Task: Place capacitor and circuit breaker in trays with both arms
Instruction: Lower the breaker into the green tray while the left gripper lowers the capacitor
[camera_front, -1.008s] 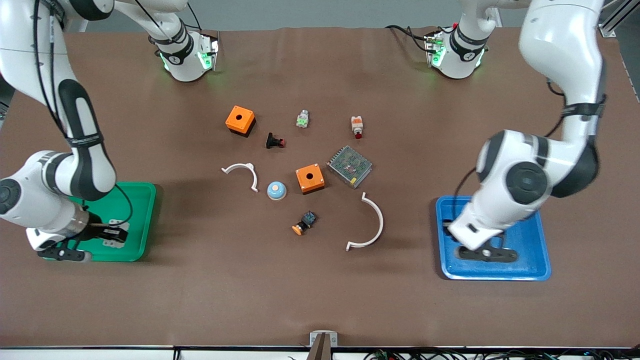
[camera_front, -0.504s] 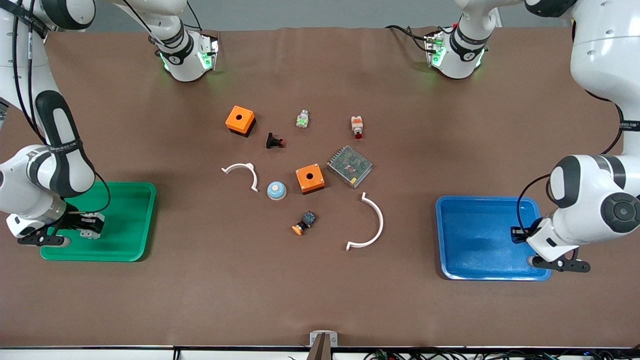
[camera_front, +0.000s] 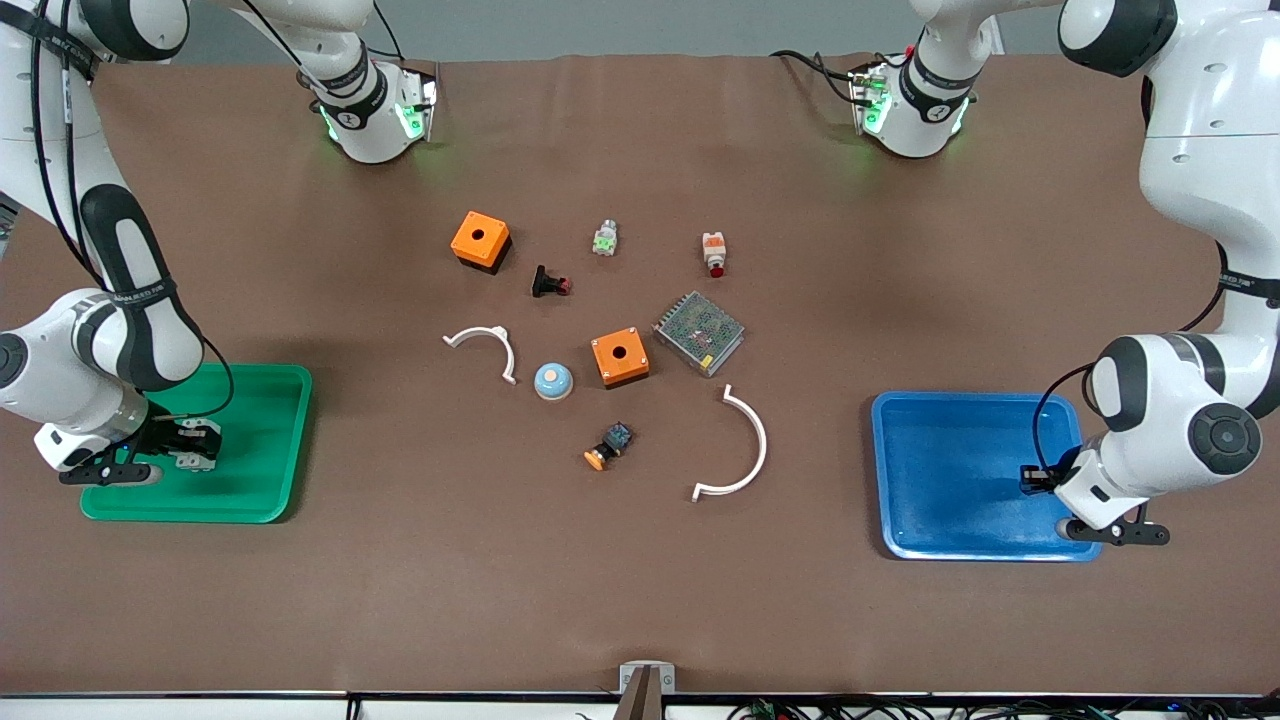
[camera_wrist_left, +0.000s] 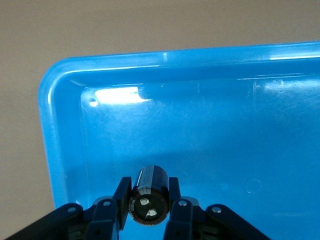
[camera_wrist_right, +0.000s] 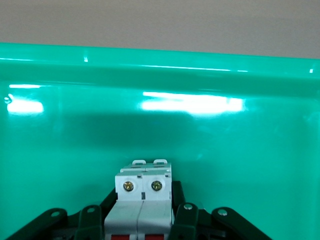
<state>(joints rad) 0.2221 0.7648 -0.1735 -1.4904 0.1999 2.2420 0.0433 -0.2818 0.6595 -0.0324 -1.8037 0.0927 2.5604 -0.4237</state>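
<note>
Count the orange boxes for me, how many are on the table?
2. One square orange box with a hole on top sits nearer the robots' bases; the other orange box lies nearer the front camera, beside the silver mesh-covered metal unit. None looks hidden.

Front view: high above the brown table (camera_front: 640, 600), facing both arm bases, taking in the whole tabletop. Left wrist view: close over the shallow blue plastic tray (camera_wrist_left: 65, 150), looking down past the left gripper (camera_wrist_left: 148, 210). Right wrist view: equally close, low over the shallow green plastic tray (camera_wrist_right: 160, 60), past the right gripper (camera_wrist_right: 143, 212). Shared with the front view: blue tray (camera_front: 950, 470) and green tray (camera_front: 260, 440).
</note>
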